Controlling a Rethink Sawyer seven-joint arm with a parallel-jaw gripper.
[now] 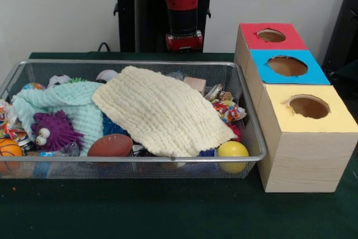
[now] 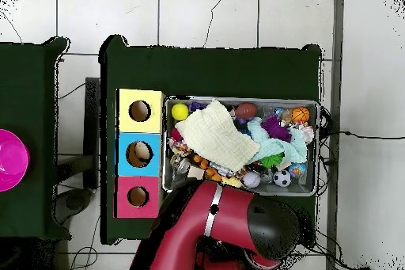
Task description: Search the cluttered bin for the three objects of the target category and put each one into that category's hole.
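no readable labels anywhere, cream quilted cloth (image 1: 162, 111) hides some toys in the wire mesh bin (image 1: 134, 159), arm's fingers out of sight, can't tell their state

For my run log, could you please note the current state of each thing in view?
cream cloth: spread over the clutter
mint cloth: crumpled in bin
wire bin: full
yellow hole: open
blue hole: open
red hole: open
arm: raised behind bin

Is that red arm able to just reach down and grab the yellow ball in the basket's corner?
Probably yes. The yellow ball lies uncovered in the wire basket, beside the cream cloth rather than under it, so nothing blocks it from above. Its closeness to the basket's walls might hinder a grasp.
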